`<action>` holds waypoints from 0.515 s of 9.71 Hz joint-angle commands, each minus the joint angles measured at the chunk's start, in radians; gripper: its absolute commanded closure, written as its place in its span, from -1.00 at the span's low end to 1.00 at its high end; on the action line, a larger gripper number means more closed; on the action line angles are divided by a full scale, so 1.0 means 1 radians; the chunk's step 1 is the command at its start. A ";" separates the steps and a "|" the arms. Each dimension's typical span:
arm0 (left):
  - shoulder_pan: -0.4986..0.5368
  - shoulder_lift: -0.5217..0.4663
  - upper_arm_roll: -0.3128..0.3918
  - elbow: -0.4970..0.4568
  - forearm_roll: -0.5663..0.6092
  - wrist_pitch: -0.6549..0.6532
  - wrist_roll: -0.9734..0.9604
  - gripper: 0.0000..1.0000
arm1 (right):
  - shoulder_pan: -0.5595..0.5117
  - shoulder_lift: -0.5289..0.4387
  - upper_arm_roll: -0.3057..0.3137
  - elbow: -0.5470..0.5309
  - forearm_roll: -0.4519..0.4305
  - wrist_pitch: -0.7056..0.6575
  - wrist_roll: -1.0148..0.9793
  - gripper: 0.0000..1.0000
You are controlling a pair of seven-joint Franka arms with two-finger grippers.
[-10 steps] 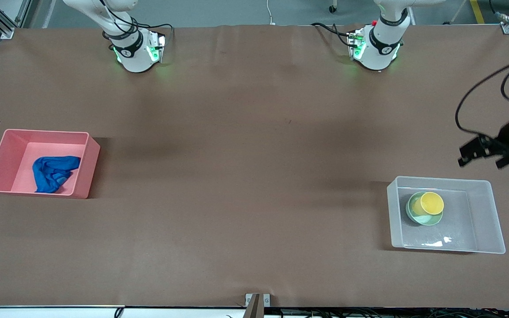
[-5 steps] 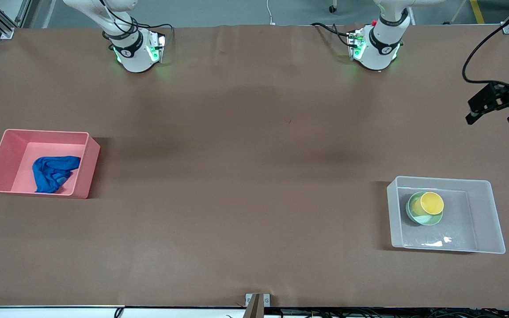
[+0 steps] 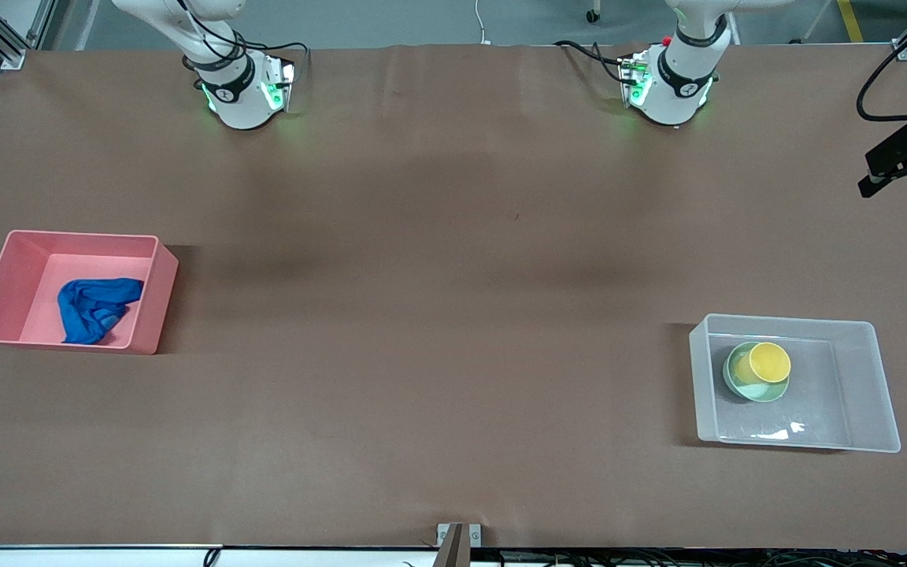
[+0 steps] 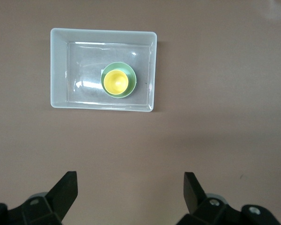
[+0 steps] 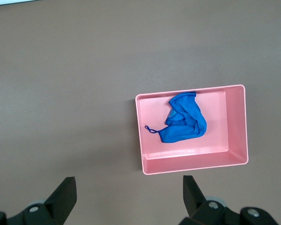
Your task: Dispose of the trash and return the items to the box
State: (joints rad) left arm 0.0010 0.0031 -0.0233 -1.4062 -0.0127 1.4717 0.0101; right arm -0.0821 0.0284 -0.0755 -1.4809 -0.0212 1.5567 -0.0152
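Logging the left hand (image 3: 906, 191) at 2 o'clock of the front view, hanging over the bench (image 3: 453, 276) edge at the left arm's end, fingers spread wide, gripping nothing. Placing the box (image 3: 882, 386) at roughly 7 o'clock from that hand, well apart, sitting on the bench at 4 o'clock of the front view. Finding the bowl (image 3: 764, 391) in the box, toward the wall facing the bench middle, and the cup (image 3: 770, 362) sitting inside the bowl, mouth up, leaning a bit toward the 1 o'clock rim of the bowl in the front view. Confirming in the left wrist view: cup nested in bowl, both clear of the box walls.

Logging the right hand (image 5: 129, 180) at 9 o'clock of the front view, mostly cut off at the edge, hanging over the bench at the right arm's end, fingers wide, holding nothing. Placing the pink bin (image 3: 150, 307) at about 4 o'clock from that hand, near but not touching. Finding the trash (image 3: 95, 309) lying crumpled on the pink bin's floor, its string end (image 5: 150, 129) trailing inside the bin.
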 commanded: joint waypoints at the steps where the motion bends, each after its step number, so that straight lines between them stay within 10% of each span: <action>1: 0.005 -0.032 -0.021 -0.079 0.011 -0.004 -0.024 -1.00 | 0.001 -0.010 0.008 -0.004 0.001 0.003 0.000 -1.00; 5: 0.004 -0.026 -0.029 -0.082 -0.013 -0.007 0.004 -1.00 | 0.001 -0.012 0.011 -0.004 0.001 0.005 0.000 -1.00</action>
State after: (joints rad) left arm 0.0000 -0.0154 -0.0427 -1.4448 -0.0155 1.4687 0.0011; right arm -0.0790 0.0284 -0.0703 -1.4787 -0.0212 1.5590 -0.0151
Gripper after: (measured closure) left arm 0.000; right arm 0.000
